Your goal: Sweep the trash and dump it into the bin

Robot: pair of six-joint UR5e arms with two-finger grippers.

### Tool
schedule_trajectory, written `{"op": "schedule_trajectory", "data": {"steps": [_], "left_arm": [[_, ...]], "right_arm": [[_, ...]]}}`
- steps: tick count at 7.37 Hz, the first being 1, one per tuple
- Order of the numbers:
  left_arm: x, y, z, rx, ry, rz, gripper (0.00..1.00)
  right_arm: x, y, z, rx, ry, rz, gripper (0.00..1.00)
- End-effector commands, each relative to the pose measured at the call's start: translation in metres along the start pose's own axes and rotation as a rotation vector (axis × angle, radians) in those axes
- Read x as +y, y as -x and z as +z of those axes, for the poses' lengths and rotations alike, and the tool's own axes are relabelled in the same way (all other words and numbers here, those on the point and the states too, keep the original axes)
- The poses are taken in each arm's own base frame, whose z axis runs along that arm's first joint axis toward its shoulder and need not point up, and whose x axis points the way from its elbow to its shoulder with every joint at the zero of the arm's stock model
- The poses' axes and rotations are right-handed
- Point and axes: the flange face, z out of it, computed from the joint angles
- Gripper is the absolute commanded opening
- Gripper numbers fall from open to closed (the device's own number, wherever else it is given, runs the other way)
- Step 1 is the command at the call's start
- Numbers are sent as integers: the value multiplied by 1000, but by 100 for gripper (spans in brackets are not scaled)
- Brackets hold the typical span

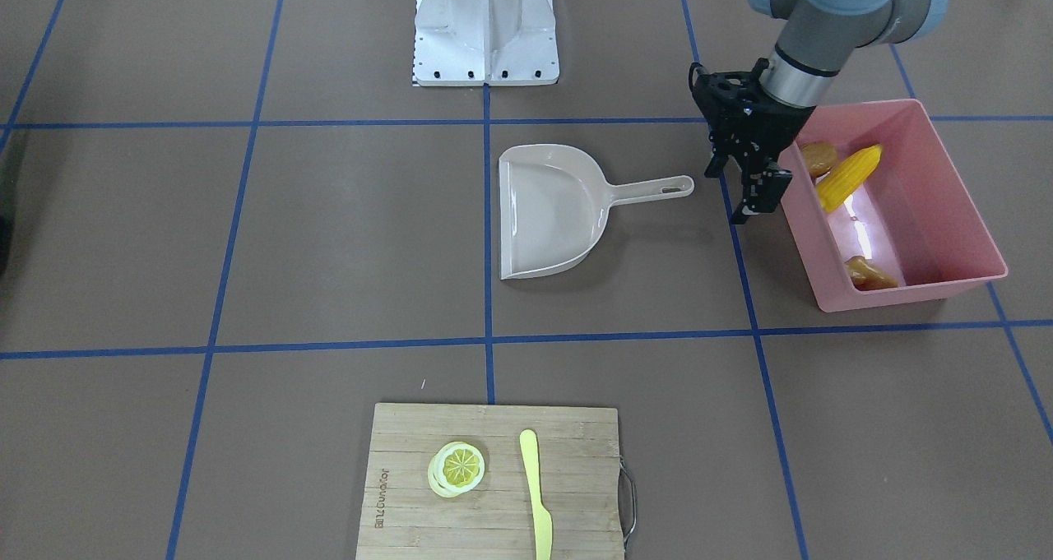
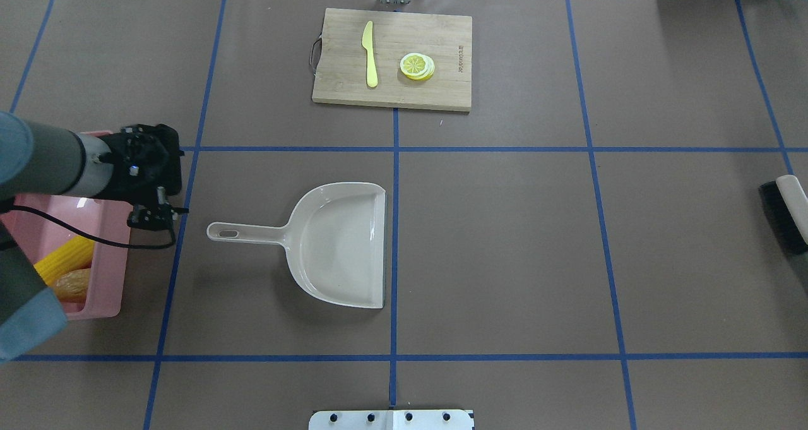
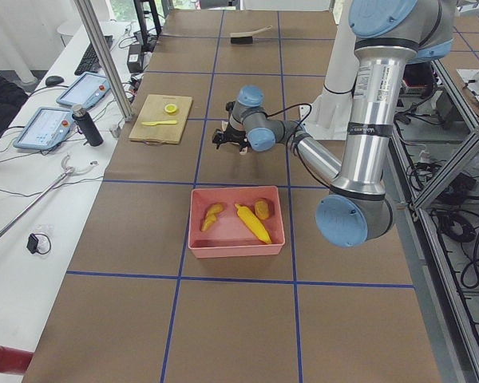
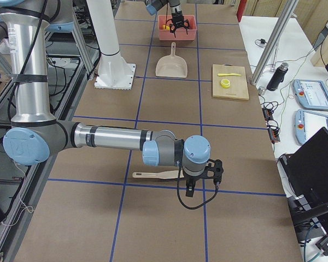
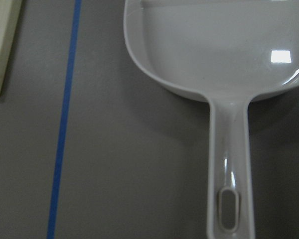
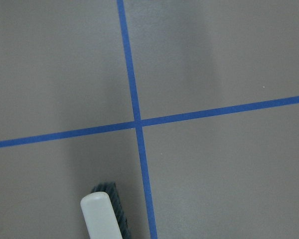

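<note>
The pink bin [image 1: 915, 287] stands at the table's left end. In it lie the yellow corn cob [image 1: 851, 178], the brown potato [image 1: 818, 159] and the tan ginger root [image 1: 870, 274]. They also show in the exterior left view: corn [image 3: 251, 222], potato [image 3: 263, 209], ginger [image 3: 211, 217]. My left gripper [image 1: 728, 198] is open and empty, between the bin and the handle end of the beige dustpan [image 1: 555, 210]. It hangs over the table. My right gripper [image 4: 199, 188] shows only in the exterior right view, beside a brush [image 4: 156, 174]. It is open.
The dustpan [image 2: 341, 244] lies empty mid-table, handle toward the bin [image 2: 107, 259]. A wooden cutting board [image 2: 391, 60] at the far edge carries a lemon slice [image 2: 417, 65] and a pale yellow knife [image 2: 370, 54]. The brush [image 2: 786, 212] lies at the right edge. The robot base [image 1: 485, 30] is central.
</note>
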Motion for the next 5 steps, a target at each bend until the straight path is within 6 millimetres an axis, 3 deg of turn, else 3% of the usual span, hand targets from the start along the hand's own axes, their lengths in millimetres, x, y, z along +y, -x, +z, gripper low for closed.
{"op": "schedule_trajectory", "data": {"steps": [1, 2, 3, 4, 5], "left_arm": [[79, 57, -56, -140, 66, -151, 98], [122, 76, -76, -199, 109, -269, 98], [161, 80, -88, -222, 148, -394, 98], [189, 72, -90, -175, 149, -604, 98], [224, 88, -106, -93, 106, -827, 98]], "right_arm": [[41, -38, 13, 26, 31, -201, 100], [47, -44, 9, 28, 23, -190, 100], [42, -41, 6, 40, 20, -184, 100], [44, -44, 5, 41, 21, -172, 100], [45, -46, 6, 42, 25, -164, 100]]}}
